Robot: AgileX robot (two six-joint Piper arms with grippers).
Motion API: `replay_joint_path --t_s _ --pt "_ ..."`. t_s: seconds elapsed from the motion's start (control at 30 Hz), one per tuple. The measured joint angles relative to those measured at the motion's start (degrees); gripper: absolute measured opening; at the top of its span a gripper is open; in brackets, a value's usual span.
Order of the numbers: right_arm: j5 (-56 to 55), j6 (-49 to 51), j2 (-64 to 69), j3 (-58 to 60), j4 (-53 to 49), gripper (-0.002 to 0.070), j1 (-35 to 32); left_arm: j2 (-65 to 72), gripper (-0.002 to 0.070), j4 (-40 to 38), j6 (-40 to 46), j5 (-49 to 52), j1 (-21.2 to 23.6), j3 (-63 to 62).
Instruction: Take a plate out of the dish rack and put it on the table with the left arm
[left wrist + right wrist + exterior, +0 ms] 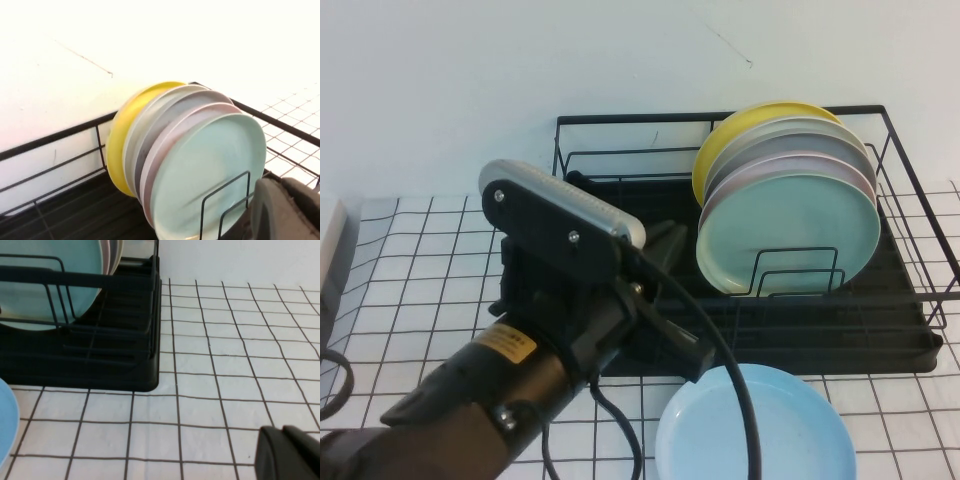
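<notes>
Left arm [510, 380] filling lower left of high view, left gripper [670, 300] jaws apart holding nothing above dish rack [880, 340] front edge, sky-blue plate [755, 425] flat on table [410, 290] at bottom centre-right, left wrist view showing 5 upright plates [200, 165] at centre, right wrist view showing right gripper [290, 452] lower right, grip state unclear.

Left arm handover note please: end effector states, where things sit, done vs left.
Left end effector: over the large black wire dish rack's front-left edge, holding nothing; open or shut unclear.
Right end effector: low over the white grid-lined table beside the rack; only its edge shows.
Round sky-blue plate: flat on the table in front of the rack.
Mint-green plate and others upright in the rack.
Done: plate placed. Left: retract the arm.
</notes>
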Motion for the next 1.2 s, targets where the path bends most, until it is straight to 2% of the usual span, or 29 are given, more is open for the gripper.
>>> replay_joint_path --t_s 0.2,0.37,0.53,0.67,0.87,1.0,1.2 --pt "0.0 0.0 0.0 0.0 0.0 -0.0002 0.0 0.0 -0.0001 -3.46 0.51 0.21 0.0 0.09" --pt "0.0 0.0 0.0 0.0 0.0 -0.0002 0.0 -0.83 -0.0002 -3.74 1.09 -8.35 0.0 0.09" --pt "0.0 0.0 0.0 0.0 0.0 -0.0002 0.0 -8.58 -0.0002 -3.78 8.1 -9.61 1.68 1.18" --pt "0.0 0.0 0.0 0.0 0.0 -0.0002 0.0 -17.53 -0.0002 -3.56 10.42 -2.55 8.54 4.14" --pt "0.0 0.0 0.0 0.0 0.0 -0.0002 0.0 -31.77 -0.0002 -3.47 6.59 7.54 22.07 12.69" --pt "0.0 0.0 0.0 0.0 0.0 -0.0002 0.0 -42.19 -0.0002 -3.44 5.36 11.34 30.45 19.36" --pt "0.0 0.0 0.0 0.0 0.0 -0.0002 0.0 -57.1 -0.0002 -3.34 3.29 14.33 40.39 28.97"
